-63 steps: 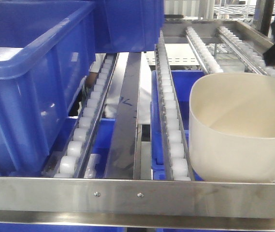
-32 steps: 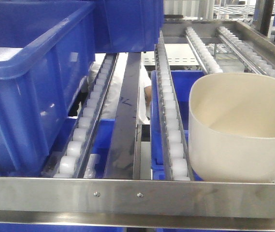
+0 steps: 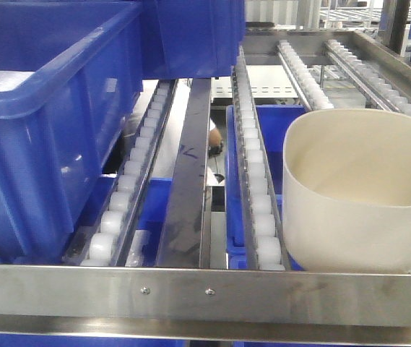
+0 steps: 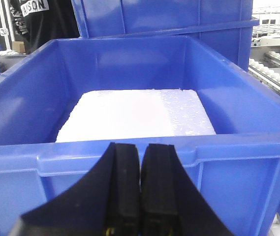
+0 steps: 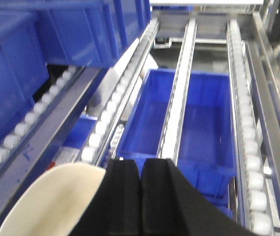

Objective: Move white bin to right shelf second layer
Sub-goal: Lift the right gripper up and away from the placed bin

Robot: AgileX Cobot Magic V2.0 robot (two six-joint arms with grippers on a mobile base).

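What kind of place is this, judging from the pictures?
Probably a warehouse or factory floor. A steel flow rack carries lanes of white rollers, blue crates sit on it, and a white bin rests on the right lanes. More racks show behind.

The white bin (image 3: 360, 195) was seated on the roller lanes (image 3: 254, 181) of the right shelf second layer (image 3: 205, 293), just behind its front beam, at the right. A blue crate (image 3: 46, 123) was placed on the left lanes, with a foam slab (image 4: 135, 115) lying inside it. Another crate (image 5: 179, 118) was set below the lanes.
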